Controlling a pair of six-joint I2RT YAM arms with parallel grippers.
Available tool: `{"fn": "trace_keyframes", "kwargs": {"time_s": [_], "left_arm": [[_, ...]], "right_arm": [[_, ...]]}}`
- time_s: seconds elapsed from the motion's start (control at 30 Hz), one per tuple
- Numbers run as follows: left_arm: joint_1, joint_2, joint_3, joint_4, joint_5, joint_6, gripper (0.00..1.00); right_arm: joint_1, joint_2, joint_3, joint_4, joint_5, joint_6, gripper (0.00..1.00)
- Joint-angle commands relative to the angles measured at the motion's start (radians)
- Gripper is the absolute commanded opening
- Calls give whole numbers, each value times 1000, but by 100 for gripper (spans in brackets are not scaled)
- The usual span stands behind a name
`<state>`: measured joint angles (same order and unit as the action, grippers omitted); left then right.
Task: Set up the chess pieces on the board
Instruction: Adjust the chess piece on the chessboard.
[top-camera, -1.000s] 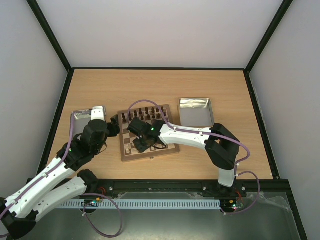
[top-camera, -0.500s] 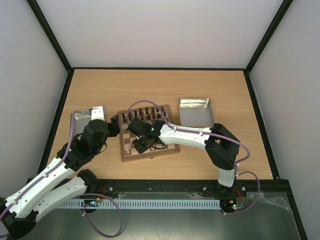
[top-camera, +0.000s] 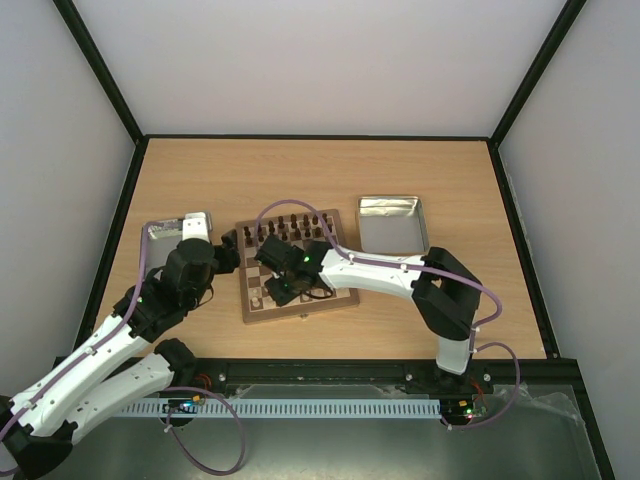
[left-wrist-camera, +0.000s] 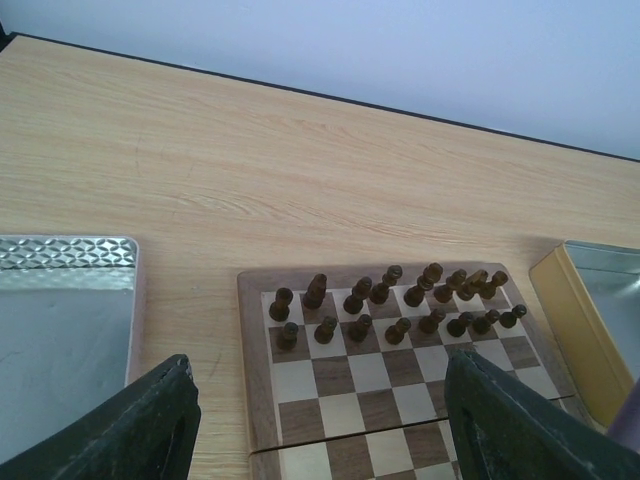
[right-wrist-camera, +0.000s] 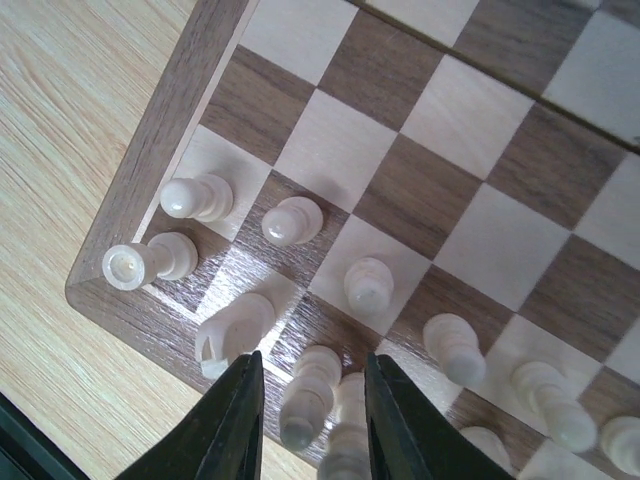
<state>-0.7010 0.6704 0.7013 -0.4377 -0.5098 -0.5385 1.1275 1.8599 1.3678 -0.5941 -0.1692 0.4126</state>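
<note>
Two states: left end effector (left-wrist-camera: 320, 365) wide, empty; right end effector (right-wrist-camera: 312, 365) seemingly slack around chess pieces (right-wrist-camera: 305, 400).

Wooden table (top-camera: 300, 170); on it the board (top-camera: 297, 314), left tin (top-camera: 162, 231), right tin (top-camera: 392, 226)

The board (top-camera: 300, 313) lies on the table (top-camera: 300, 170) between a left tin (top-camera: 161, 232) and a right tin (top-camera: 392, 226).

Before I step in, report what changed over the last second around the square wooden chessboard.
The right gripper stayed still with its jaws over the pale light-wood chessmen in the brown-and-cream checked board's near row. The left gripper stayed open and still; the dark brown chessmen kept their rows.
</note>
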Motion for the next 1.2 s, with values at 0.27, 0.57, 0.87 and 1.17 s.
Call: {"fn": "trace_keyframes", "kwargs": {"time_s": [0.27, 0.57, 0.87, 1.17], "left_arm": [[6, -10, -8, 9, 103, -36, 70], [6, 46, -86, 65, 436, -109, 57], [6, 102, -151, 105, 585, -182, 41], [13, 93, -232, 141, 646, -302, 35]], "right_arm": [[8, -137, -80, 6, 85, 54, 31], [9, -108, -98, 6, 53, 52, 25], [9, -97, -104, 20, 44, 52, 19], [8, -114, -136, 46, 28, 73, 22]]}}
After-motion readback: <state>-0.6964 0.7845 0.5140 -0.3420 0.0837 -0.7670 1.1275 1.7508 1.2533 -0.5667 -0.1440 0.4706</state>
